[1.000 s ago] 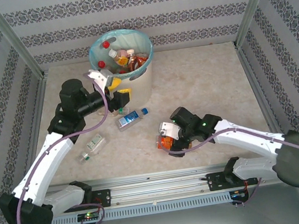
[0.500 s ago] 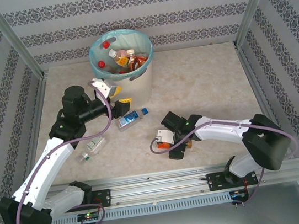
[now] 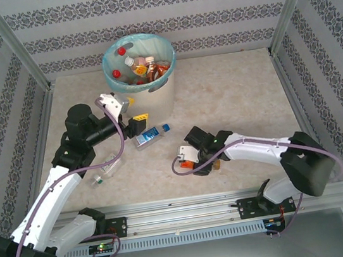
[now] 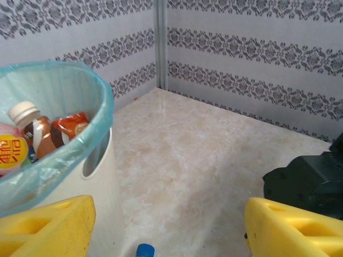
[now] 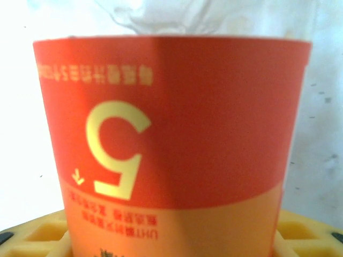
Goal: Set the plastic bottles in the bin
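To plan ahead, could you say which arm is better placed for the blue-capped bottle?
Left: the left gripper, open, hovers by the blue-capped bottle; the right gripper straddles an orange bottle.

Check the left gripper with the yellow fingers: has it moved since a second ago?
Yes. The left gripper has drawn back slightly from the round cream-white plastic bin, toward the near left.

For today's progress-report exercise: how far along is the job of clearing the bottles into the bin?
Done: several bottles already lie in the bin. In hand: the right jaws sit around an orange bottle on the table. Left: a blue-capped bottle and a green-labelled bottle lie on the table, while the left jaws stand open and empty beside the bin.
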